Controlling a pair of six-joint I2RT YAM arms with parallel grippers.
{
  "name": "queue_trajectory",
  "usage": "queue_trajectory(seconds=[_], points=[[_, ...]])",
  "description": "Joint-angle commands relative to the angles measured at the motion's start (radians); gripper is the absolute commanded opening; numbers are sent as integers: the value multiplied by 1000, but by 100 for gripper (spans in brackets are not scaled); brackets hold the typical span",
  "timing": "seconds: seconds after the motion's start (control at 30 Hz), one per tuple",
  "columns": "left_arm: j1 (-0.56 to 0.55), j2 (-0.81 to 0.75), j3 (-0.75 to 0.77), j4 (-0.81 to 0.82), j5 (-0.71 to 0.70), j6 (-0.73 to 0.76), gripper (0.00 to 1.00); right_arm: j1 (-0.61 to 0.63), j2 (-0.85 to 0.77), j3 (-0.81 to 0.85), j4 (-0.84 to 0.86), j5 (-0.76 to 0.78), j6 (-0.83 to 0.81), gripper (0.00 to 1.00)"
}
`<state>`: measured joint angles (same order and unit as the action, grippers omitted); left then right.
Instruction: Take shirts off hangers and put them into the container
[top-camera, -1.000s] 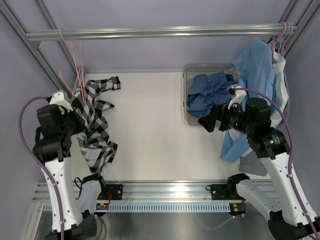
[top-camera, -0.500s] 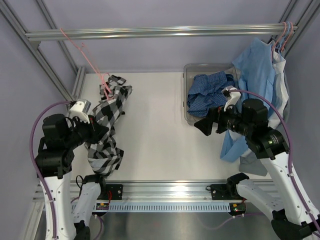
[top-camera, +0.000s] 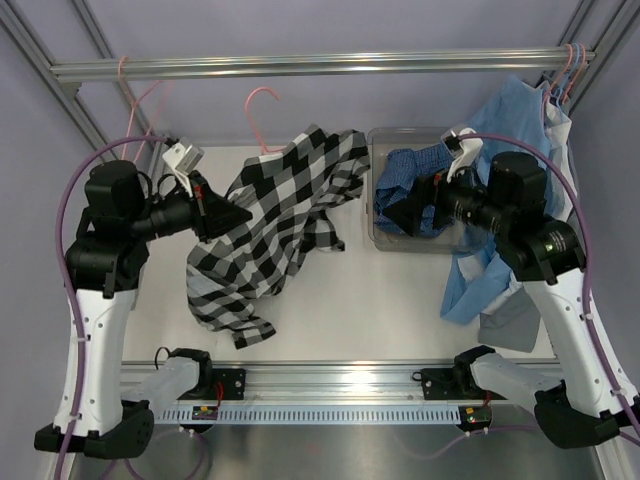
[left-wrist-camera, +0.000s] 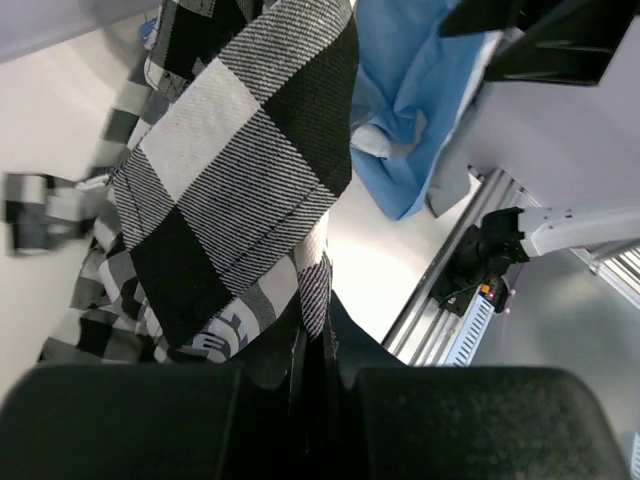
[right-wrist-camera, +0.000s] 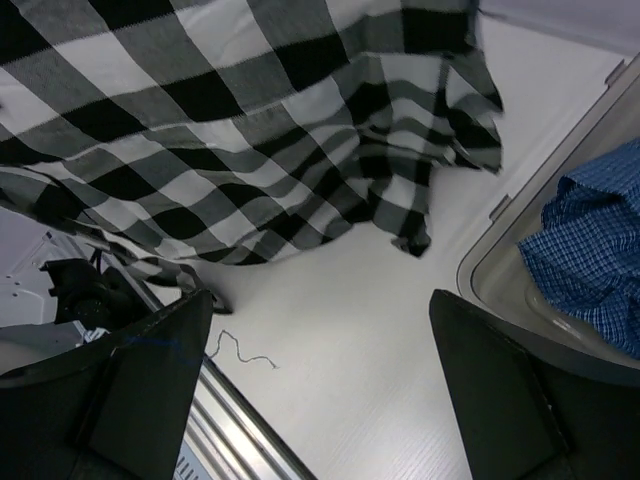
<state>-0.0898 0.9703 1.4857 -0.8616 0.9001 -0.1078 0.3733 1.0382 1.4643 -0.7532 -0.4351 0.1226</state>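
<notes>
Across the white table (top-camera: 330, 300), under the metal rail (top-camera: 350, 66), the task looks less than half done. The black-and-white check shirt (top-camera: 270, 230) is the biggest thing in play: it is off the rail and spread in the air and over the table between the two arms, its far edge just beside the left wall of the container (top-camera: 400, 133) but not yet over the rim. At the right end of the rail hang plain light blue garments (top-camera: 510, 130), which are still to come off their hangers.

The clear plastic container sits at the far right of the table, and the dark blue fine-check shirt (top-camera: 415, 170) already lies crumpled inside it, so that one is finished.

A pink wire hanger (top-camera: 262, 105) stands up with its hook free of the rail, just above the check shirt's upper edge. From this angle I cannot tell whether its shoulders are inside the shirt or out, so the stripping may or may not be complete.

The left fingers (left-wrist-camera: 150, 420) are pressed together on a fold of the check cloth. The right fingers (right-wrist-camera: 140, 390) stand wide apart and hold nothing, hovering over the container's near left corner and facing the shirt.

What is left: clear the hanger if need be, then drop the check shirt into the container, and do the same with the shirts still hanging.
</notes>
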Motion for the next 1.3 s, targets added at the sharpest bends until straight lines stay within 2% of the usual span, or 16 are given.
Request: queue_trajectory(seconds=[0.0,0.1,0.17,0.27,0.4,0.63,0.97,1.2,1.27], points=[[-94,47,35,120,-94,-21,0,13,42,102,15,-43,-26,99],[-221,54,-31,224,-243,-42,0,32,100,149,51,-31,-14,99],[-286,42,-140,295,-286,-81,0,76,141,180,70,8,-14,98],[-341,13,-277,442,-372,-136,0,162,180,174,135,80,-14,97],[-416,-7,-344,457,-464,-107,0,268,233,172,215,186,-12,96],[-436,-34,-400,458,-466,-67,0,378,347,203,339,312,6,90],[-439,-61,-441,417,-455,-20,0,420,462,274,410,322,31,75],[-439,-73,-449,412,-469,-13,0,426,505,284,416,303,45,55],[-439,-74,-447,414,-472,-10,0,429,516,275,413,295,45,46]])
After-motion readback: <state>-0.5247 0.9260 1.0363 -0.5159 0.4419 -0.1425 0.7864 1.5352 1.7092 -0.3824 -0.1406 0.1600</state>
